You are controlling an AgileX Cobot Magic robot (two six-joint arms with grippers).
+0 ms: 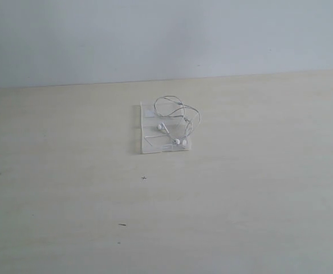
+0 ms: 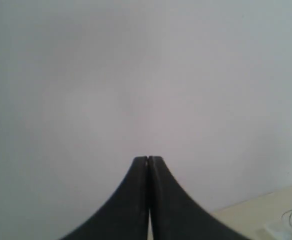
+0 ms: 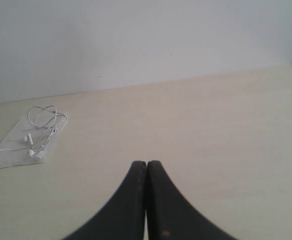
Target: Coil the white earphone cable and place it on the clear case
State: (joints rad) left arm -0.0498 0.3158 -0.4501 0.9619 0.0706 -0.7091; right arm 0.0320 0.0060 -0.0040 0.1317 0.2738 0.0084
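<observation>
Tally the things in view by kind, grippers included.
Earphone cable: 1, lying on the case
Clear case: 1
Grippers, both shut and empty: 2, left gripper and right gripper
Total: 4

white earphone cable [image 1: 175, 117], clear case [image 1: 147, 145], beige table [image 1: 240, 188].

Exterior camera looks down across the counter [image 1: 240, 217] toward the wall [image 1: 155, 34]; both wrist cameras, low and level, share the distant clear case [image 1: 148, 137].
</observation>
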